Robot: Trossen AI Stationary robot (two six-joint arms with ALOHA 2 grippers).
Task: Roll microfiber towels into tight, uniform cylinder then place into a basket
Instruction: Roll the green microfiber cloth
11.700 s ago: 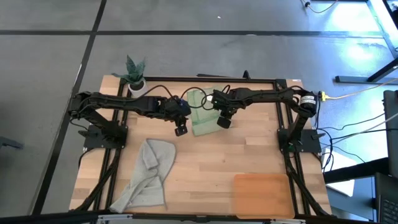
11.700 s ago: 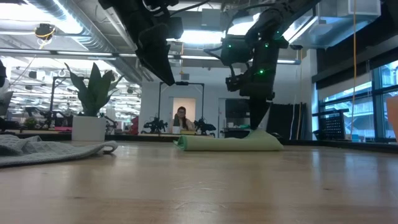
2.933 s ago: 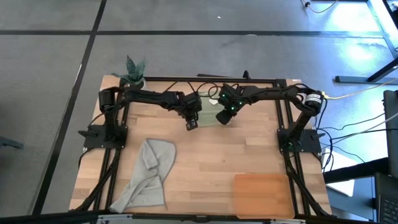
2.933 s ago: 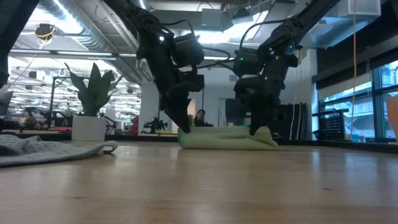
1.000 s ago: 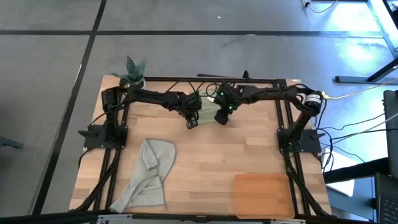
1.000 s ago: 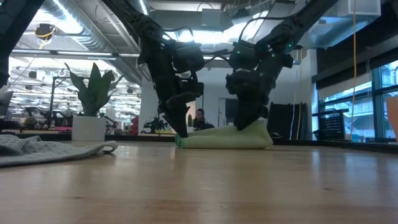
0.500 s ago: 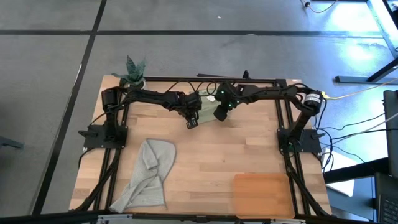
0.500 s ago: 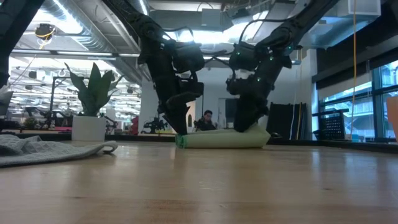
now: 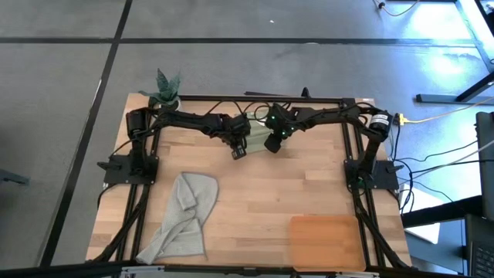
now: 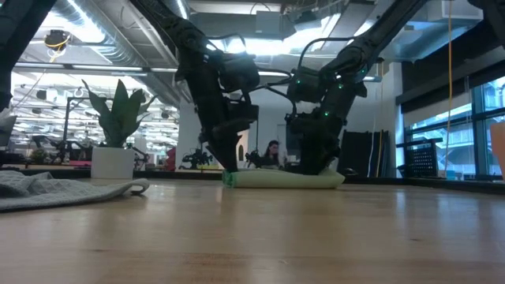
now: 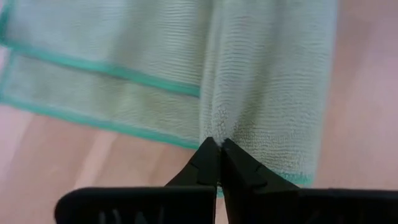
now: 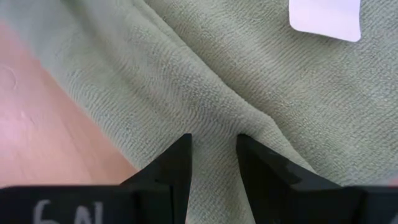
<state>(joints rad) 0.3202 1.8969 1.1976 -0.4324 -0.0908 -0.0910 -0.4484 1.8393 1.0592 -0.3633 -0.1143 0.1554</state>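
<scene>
The green towel (image 9: 258, 137) lies partly rolled near the surface's (image 9: 255, 201) far edge — the left claw (image 11: 216, 163) clenched on its fold, the right claw (image 12: 212, 158) part open on the cloth. The grey towel (image 9: 181, 216) sits crumpled near the front-left corner, the basket (image 9: 324, 241) front-right.

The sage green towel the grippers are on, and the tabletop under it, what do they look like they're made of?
The sage green towel looks like soft, matte microfibre: fine looped ribbing, a brighter green stitched hem, a white tag. It creases near the part-open right gripper. The pale tabletop looks like smooth jointed wood: parallel planks with visible grain, perhaps sealed.
</scene>
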